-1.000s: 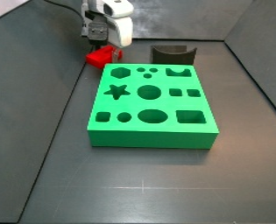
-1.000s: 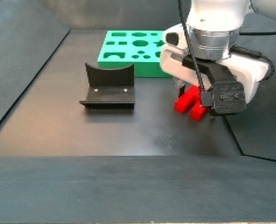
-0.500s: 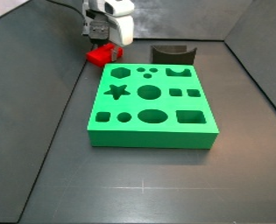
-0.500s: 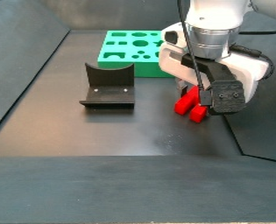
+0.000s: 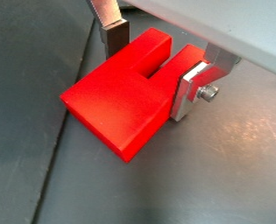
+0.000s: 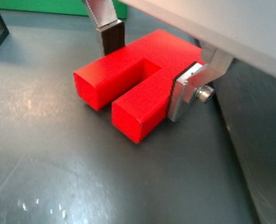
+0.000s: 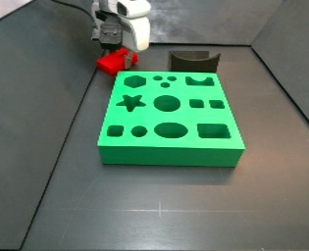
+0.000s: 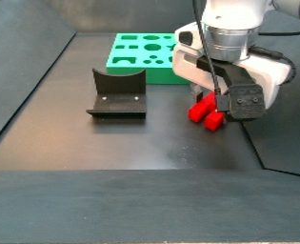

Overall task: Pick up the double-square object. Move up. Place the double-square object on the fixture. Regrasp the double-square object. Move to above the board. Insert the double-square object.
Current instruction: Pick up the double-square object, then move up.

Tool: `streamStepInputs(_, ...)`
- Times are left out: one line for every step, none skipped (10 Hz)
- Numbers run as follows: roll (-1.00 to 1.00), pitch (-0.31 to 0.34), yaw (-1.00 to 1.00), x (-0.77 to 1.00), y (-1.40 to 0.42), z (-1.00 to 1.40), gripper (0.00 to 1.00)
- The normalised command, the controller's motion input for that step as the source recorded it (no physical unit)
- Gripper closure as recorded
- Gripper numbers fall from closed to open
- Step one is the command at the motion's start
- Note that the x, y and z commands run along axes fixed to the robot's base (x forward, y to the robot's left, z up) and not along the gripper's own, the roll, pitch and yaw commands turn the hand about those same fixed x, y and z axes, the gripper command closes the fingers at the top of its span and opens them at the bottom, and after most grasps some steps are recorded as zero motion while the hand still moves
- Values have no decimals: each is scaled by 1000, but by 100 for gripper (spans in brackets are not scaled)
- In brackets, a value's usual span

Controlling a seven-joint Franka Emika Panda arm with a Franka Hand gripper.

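1. Lying on the dark floor near a side wall, the red block (image 8: 207, 110) is flanked by the gripper (image 6: 152, 63); one silver finger (image 6: 196, 84) is pressed to its side and the other (image 6: 109, 24) stands at the opposite side, so the jaws are closed nearly to the block's width and it appears to be clamped.
2. The green board (image 7: 168, 120) is seen with all its cutouts empty, and nothing is seated in the fixture (image 8: 116, 93).
3. The slot between the block's two prongs is shown in both wrist views; the board, just beside the block, is shown whole only in a side view.
4. Compared with half a second ago, no clear shift of gripper or block is seen.
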Motion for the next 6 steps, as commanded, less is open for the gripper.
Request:
streamStepInputs(0,0,0,0,0,0,100)
streamStepInputs(0,0,0,0,0,833,100)
streamStepInputs(0,21,28,-44,35,786,100)
streamStepInputs(-1,28,22,-49,25,688,100)
streamStepInputs(-1,29,18,-43,20,606,100)
streamStepInputs(-3,35,10,-29,13,422,100)
